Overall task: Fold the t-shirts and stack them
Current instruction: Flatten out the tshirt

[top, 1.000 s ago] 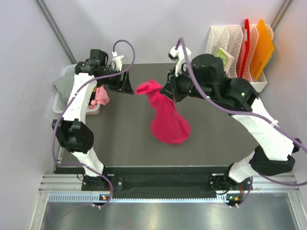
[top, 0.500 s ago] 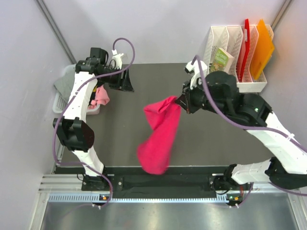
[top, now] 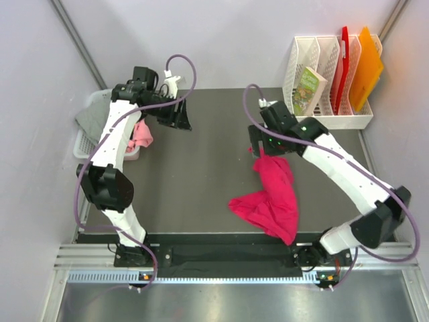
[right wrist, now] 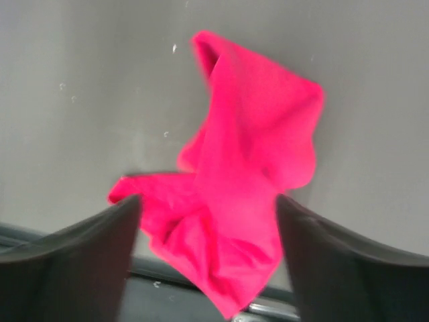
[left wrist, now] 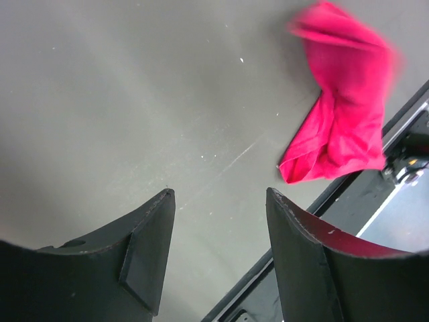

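Observation:
The crimson t-shirt is a crumpled, motion-blurred heap on the dark table, near its front edge right of centre. My right gripper is just above the shirt's far end and open. In the right wrist view the shirt shows below and between the spread fingers of the gripper, and neither pad is closed on it. My left gripper hovers open and empty over the back left of the table. In the left wrist view it faces bare table, with the shirt far off.
A white mesh basket hangs off the table's left side, holding a grey t-shirt and a light pink t-shirt. A white file rack at the back right holds a book, a red folder and an orange folder.
My right gripper has opened and let go of the crimson t-shirt, which swung from the table's middle down to the near right. The left arm has barely moved.

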